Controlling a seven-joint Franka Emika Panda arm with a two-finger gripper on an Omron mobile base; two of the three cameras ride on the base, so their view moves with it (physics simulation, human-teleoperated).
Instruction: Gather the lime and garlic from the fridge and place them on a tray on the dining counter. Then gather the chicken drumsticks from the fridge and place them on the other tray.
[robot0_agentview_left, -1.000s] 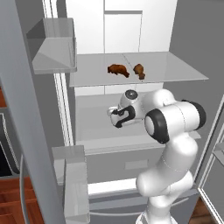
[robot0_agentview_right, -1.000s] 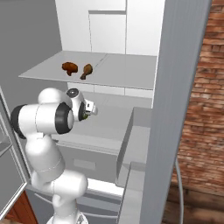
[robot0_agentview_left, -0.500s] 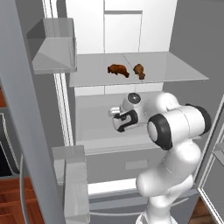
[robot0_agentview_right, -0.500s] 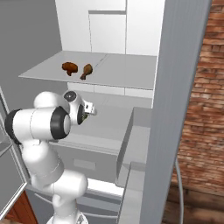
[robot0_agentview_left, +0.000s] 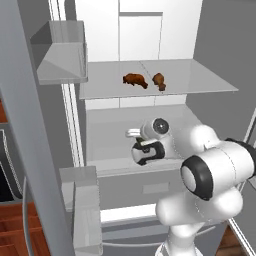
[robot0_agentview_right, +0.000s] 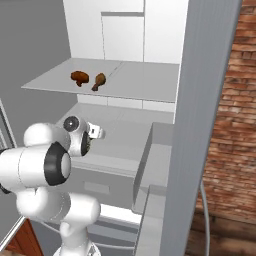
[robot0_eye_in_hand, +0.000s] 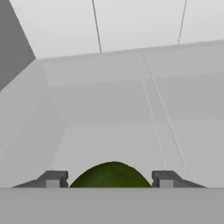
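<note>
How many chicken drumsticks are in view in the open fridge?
2. Both chicken drumsticks lie side by side, apart, on the upper glass shelf: one left, one right. Nothing seems to hide more.

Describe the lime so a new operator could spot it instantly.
Look inside the open fridge, at the white shelf below the glass one carrying two drumsticks. In the hand view, the lime sits between the gripper fingertips: a dark green dome, the only green thing there.

The lime (robot0_eye_in_hand: 111, 176) is cut off below, so contact with the tool (robot0_eye_in_hand: 108, 179) is unclear.
</note>
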